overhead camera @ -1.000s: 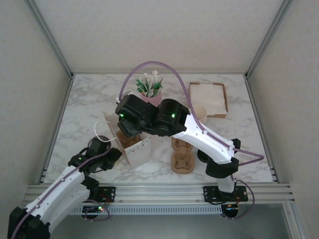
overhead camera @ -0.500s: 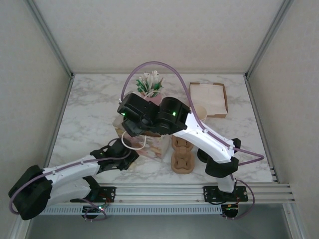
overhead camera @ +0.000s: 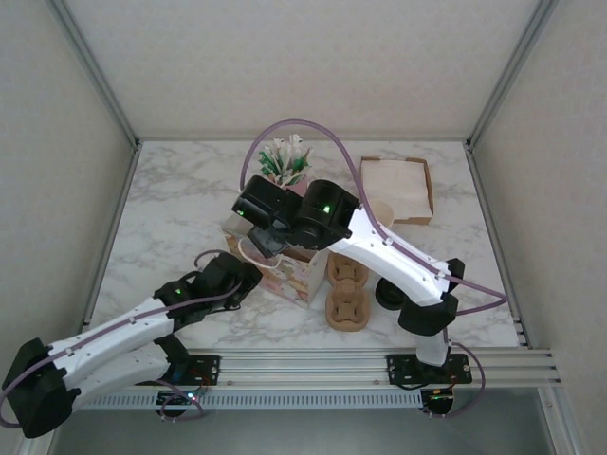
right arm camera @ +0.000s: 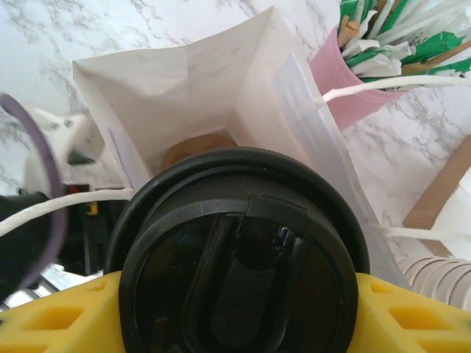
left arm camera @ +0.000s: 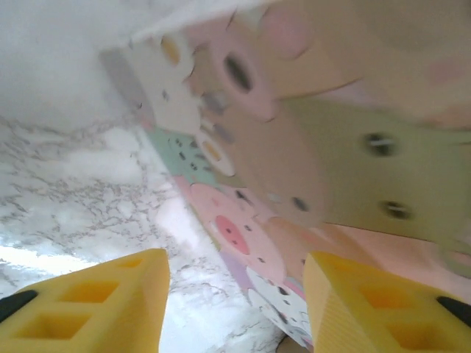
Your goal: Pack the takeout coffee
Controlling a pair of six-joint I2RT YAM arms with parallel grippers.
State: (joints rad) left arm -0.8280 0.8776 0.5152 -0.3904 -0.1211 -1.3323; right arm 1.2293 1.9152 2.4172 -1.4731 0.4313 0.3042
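**A:** R gripper (right arm camera: pixel 235 318) state?

**B:** Clamped on the takeout coffee (right arm camera: pixel 237 246). Yellow fingers (right arm camera: pixel 55 316) are pressed against both sides, just under the black lid. The cup is held upright over the open mouth of the paper bag (right arm camera: pixel 184 95). Whether its base is already inside can't be told.

**A:** Around it?

**B:** A brown rounded item (right arm camera: pixel 193 151) is seen at the bag's bottom. A pink cup (right arm camera: pixel 360 103) w/ straws and sachets is set just beside the bag's far side. A stack of ribbed cups (right arm camera: pixel 441 278) is glimpsed at the lower-right edge.

**A:** L gripper (left arm camera: pixel 232 309)?

**B:** Jaws apart, nothing between. The bag's patterned side wall is seen close ahead, w/ the marble table (left arm camera: pixel 66 169) underneath. From the top cam, the L gripper is placed low at the bag's near-left side. Contact can't be told. A pulp cup carrier (overhead camera: pixel 346 303) is laid to the bag's right.
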